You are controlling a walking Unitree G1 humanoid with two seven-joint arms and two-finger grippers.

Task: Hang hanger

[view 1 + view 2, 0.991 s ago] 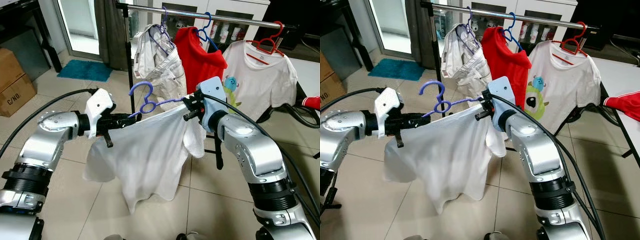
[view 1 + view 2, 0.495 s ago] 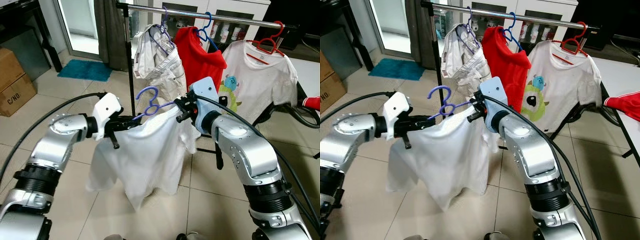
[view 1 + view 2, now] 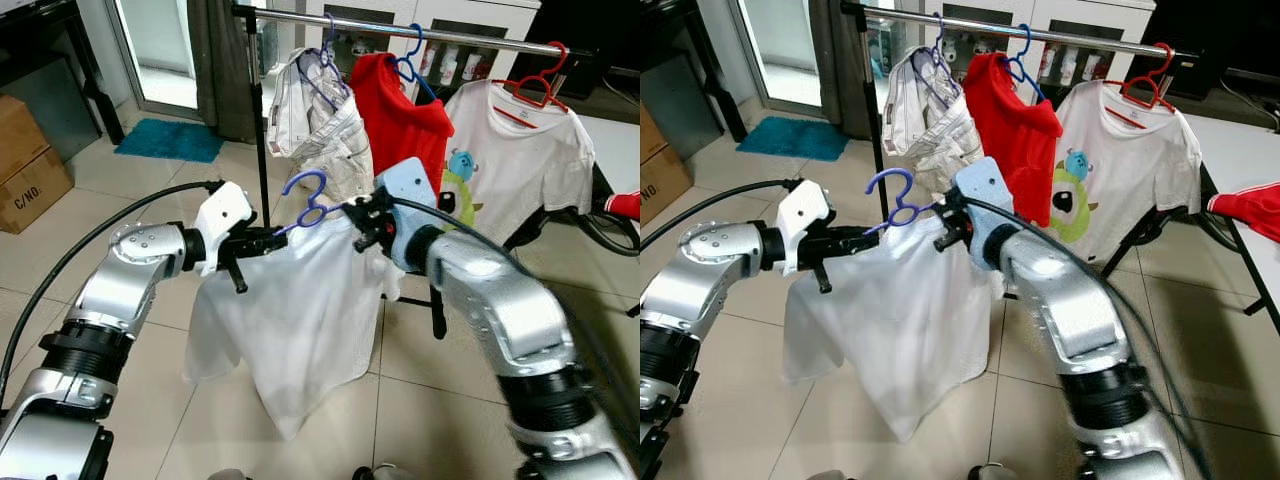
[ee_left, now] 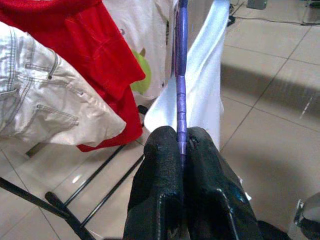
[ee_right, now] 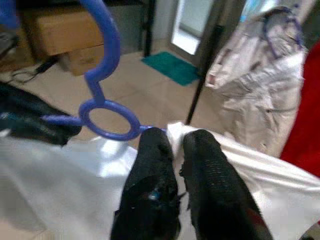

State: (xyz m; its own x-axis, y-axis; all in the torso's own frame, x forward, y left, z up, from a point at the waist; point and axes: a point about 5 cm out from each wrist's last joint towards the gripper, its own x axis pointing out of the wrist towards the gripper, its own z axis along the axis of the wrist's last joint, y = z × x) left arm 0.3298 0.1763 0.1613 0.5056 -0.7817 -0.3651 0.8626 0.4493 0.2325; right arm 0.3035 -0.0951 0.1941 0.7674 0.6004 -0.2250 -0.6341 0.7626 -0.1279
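The left gripper [image 4: 181,150] is clamped on one arm of the purple hanger [image 3: 308,203], and the right gripper [image 5: 176,145] pinches the other arm through the white shirt [image 3: 295,320] draped over it. Both hold the hanger in the air just in front of the rail [image 3: 450,37], below the white trousers [image 3: 320,120] and red shirt [image 3: 400,115].

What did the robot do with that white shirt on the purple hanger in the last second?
Both grippers carried the purple hanger with the white shirt slightly to the right. The left gripper and right gripper moved closer together, so the shirt bunched narrower. Both keep their grip. The garments on the rail hang as before.
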